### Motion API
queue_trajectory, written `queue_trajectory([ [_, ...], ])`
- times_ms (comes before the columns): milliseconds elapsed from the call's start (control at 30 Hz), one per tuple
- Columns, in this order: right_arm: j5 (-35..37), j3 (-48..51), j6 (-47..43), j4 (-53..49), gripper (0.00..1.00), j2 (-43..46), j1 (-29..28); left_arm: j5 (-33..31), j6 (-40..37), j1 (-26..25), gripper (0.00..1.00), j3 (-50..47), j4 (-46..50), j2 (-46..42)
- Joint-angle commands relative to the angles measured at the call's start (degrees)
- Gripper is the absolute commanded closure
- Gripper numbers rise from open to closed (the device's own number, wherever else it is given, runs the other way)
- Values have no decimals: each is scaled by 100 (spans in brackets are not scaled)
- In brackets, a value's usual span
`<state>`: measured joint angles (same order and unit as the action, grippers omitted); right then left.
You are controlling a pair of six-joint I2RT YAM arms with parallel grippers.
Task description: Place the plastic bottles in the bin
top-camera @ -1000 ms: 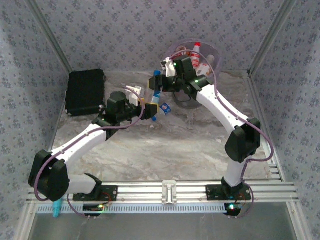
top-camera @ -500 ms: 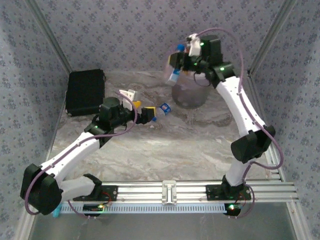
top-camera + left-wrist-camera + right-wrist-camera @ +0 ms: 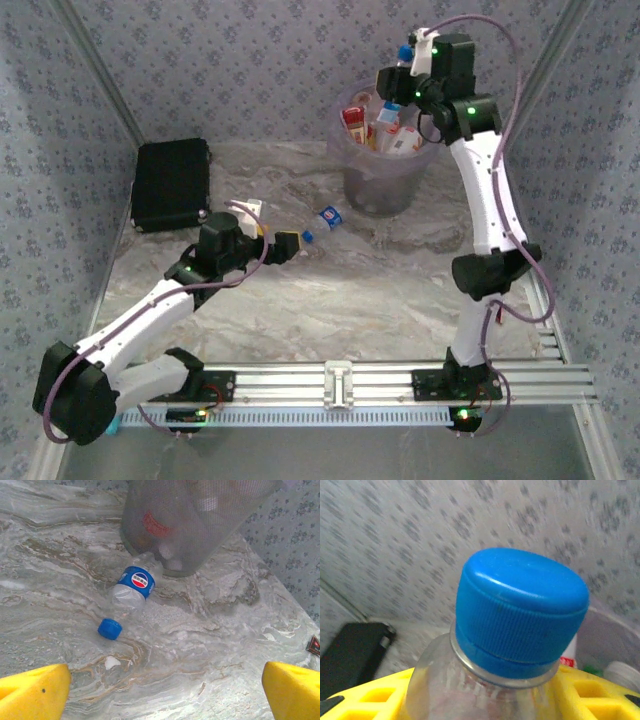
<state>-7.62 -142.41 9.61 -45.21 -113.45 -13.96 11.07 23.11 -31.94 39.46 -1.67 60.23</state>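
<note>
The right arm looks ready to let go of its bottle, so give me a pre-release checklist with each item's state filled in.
1. Grip: the right hand is shut on the blue-capped bottle: ok.
2. That bottle is straight above the mouth of the bin: cannot tell; the top view puts it near the far rim.
3. The bin is upright with its mouth unblocked: ok.
4. The left hand is open and apart from the bin: ok.
5. Every bottle is off the table: not ok; a blue-labelled bottle lies on its side by the bin's foot, in front of the left hand.
</note>
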Motion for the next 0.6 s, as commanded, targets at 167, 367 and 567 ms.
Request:
queue_trajectory([
  [167, 332, -138, -589, -643, 49, -527, 11, -124, -44, -27, 3, 18, 88, -178],
  [367, 454, 570, -834, -814, 49, -504, -190, -147, -50, -23, 3, 15, 44, -143],
  [567, 968, 965, -1047, -921, 49, -467, -448, -149, -65, -24, 3, 31, 71, -140],
])
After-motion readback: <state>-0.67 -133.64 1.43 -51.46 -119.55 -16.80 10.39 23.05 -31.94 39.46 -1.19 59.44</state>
